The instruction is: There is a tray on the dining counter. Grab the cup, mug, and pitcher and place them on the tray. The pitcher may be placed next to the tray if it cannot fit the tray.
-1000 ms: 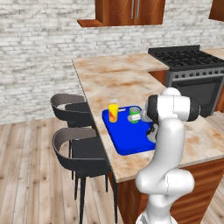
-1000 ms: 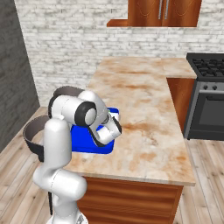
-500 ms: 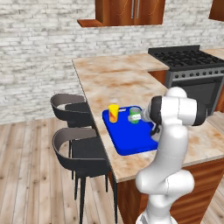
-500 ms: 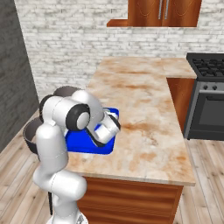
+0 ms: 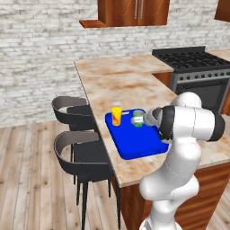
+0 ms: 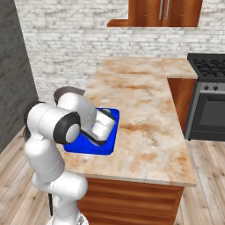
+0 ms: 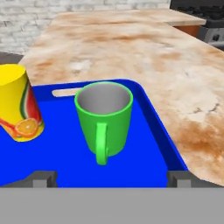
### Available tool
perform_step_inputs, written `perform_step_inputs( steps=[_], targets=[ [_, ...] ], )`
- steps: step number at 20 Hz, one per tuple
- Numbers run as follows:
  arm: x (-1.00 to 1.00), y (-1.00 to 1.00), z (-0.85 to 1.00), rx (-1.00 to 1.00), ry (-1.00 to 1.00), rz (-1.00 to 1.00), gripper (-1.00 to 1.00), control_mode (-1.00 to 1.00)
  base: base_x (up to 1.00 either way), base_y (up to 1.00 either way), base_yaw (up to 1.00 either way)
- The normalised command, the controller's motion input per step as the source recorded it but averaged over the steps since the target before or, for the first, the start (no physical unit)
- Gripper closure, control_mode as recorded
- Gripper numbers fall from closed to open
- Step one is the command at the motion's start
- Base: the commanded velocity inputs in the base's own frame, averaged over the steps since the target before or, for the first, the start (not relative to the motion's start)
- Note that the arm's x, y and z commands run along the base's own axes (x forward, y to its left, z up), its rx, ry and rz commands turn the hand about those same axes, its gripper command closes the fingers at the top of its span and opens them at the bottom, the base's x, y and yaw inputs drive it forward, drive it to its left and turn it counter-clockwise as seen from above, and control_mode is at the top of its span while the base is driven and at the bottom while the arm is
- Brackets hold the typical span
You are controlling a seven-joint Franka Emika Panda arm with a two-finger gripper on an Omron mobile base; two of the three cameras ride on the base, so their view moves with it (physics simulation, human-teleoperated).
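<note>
Since the earlier frames the white arm has drawn its wrist back and lower beside the tray, while the cup and mug stay put. Largest first: a long beige-and-tan marbled stone bench [image 5: 130, 85] on a reddish wood base, in a kitchen with a pale brick wall, a black stove [image 5: 197, 67] and two dark stools [image 5: 74, 134]. On the bench lies a flat bright blue rectangular tray [image 7: 131, 170] with a low rim. A squat bright green mug [image 7: 104, 120] stands upright on the tray, handle facing the camera. Just beside it, apart, stands a small yellow tumbler [image 7: 17, 109] with fruit pictures. The tool [image 7: 113, 177] hovers near the mug, jaws wide apart and empty. No pitcher is visible. Both vessels look light, stiff and smooth, likely slippery; the mug's body seems the safest hold.
</note>
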Motion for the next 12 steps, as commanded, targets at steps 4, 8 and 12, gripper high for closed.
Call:
perform_step_inputs(
  steps=[4, 8, 12],
  targets=[
    [-0.34, -0.26, 0.93, 0.00, 0.16, -0.13, -1.00, -1.00, 0.00, 0.00, 0.00],
    [-0.05, -0.20, 1.00, 0.00, 0.20, -0.06, -1.00, -1.00, 0.00, 0.00, 0.00],
    [0.00, -0.02, 1.00, 0.00, 0.23, -0.05, -1.00, -1.00, 0.00, 0.00, 0.00]
  ],
)
